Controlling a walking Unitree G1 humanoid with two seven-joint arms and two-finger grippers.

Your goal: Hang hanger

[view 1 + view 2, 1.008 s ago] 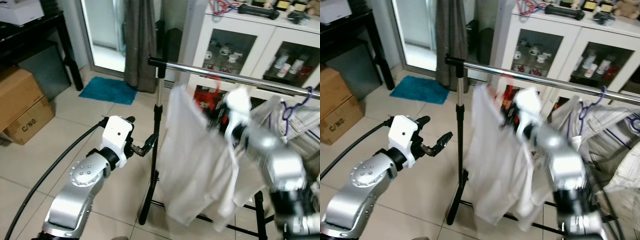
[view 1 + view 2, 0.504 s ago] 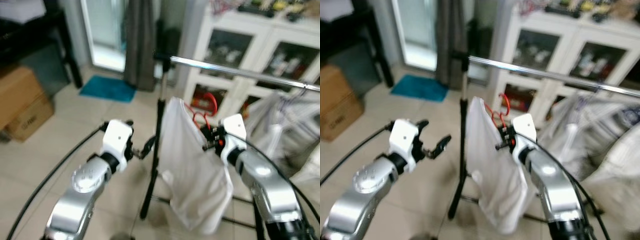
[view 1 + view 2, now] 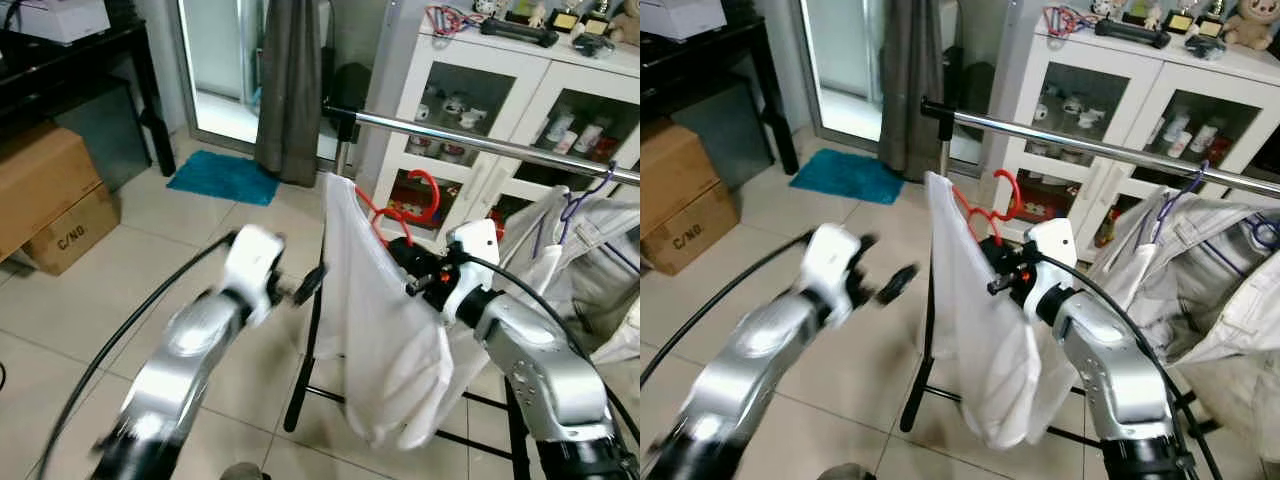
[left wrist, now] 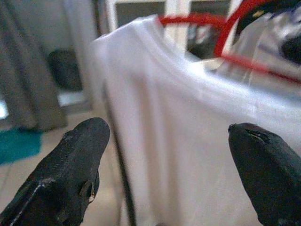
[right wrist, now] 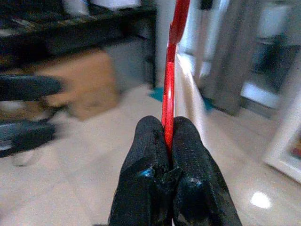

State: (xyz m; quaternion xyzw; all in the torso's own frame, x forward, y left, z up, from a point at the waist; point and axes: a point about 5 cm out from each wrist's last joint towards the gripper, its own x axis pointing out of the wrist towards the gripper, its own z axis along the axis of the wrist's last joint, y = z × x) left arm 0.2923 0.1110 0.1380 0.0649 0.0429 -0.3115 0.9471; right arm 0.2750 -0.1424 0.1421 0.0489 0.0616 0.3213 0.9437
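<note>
A red hanger (image 3: 415, 205) carries a white shirt (image 3: 375, 330) and hangs below the chrome rail (image 3: 470, 143) of a clothes rack. My right gripper (image 5: 162, 141) is shut on the hanger's red wire, just under its hook, in front of the rail. My left gripper (image 4: 169, 155) is open, its fingers (image 4: 70, 174) spread wide and facing the shirt's shoulder from the left. In the eye views the left gripper (image 3: 300, 285) is blurred and sits beside the rack's black upright post (image 3: 315, 320).
More garments on a purple hanger (image 3: 580, 205) hang further right on the rail. A white glass-door cabinet (image 3: 500, 90) stands behind the rack. Cardboard boxes (image 3: 45, 195) and a black table (image 3: 90, 60) are at left, a teal mat (image 3: 225, 178) on the tiled floor.
My left arm has shifted slightly toward the shirt, blurred with motion. The right gripper keeps its hold on the hanger, which sits at about the same height, close under the rail.
</note>
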